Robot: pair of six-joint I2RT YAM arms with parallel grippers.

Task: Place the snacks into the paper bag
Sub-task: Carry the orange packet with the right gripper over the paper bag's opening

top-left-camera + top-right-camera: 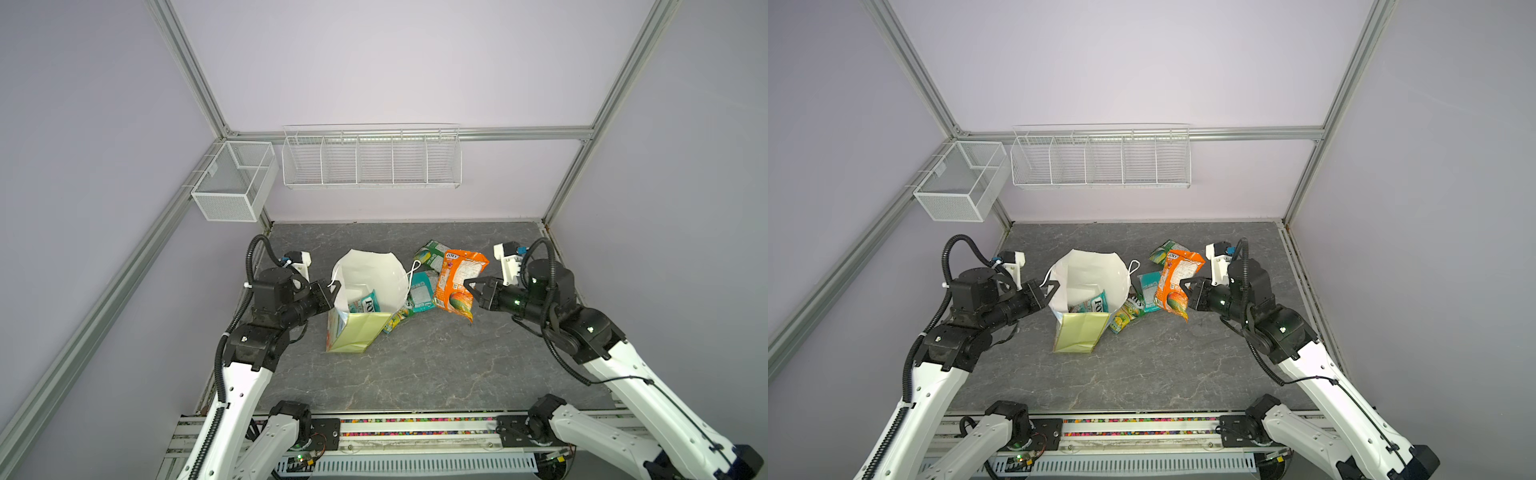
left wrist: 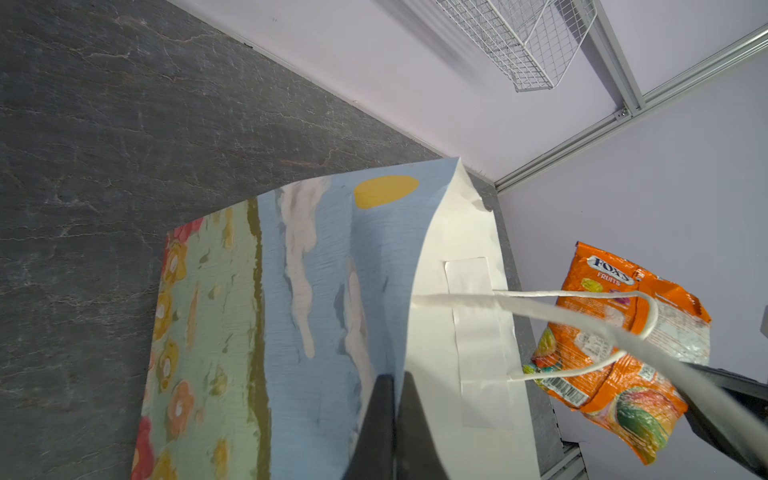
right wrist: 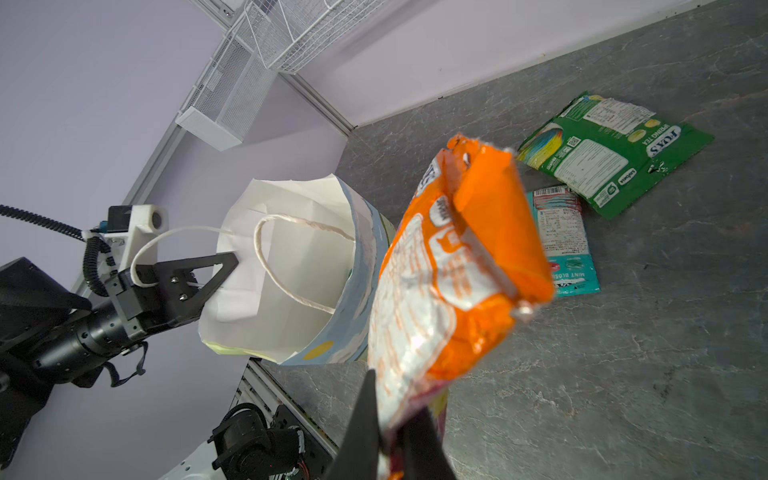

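**A:** What have the left fingers (image 2: 376, 424) got?

**B:** They're pinched tight on the rim of the tall paper bag (image 1: 357, 332), which is pale yellow-green on its sides, blue-printed on its faces and white inside. It stands upright on the dark grey stone-look tabletop (image 1: 415, 374) with its mouth open.

**A:** And the right fingers (image 3: 365, 419)?

**B:** They're clamped on one edge of a crinkly orange Fox's packet (image 1: 457, 278), held clear of the tabletop just right of the bag.

**A:** Is anything inside the bag?

**B:** Yes, a teal Fox's packet (image 1: 368, 305). Outside, a yellow-green packet (image 1: 395, 322) touches the bag's right base. A flat teal packet (image 3: 565, 245) lies beside that, and a green packet (image 3: 611, 153) lies farther from the bag.
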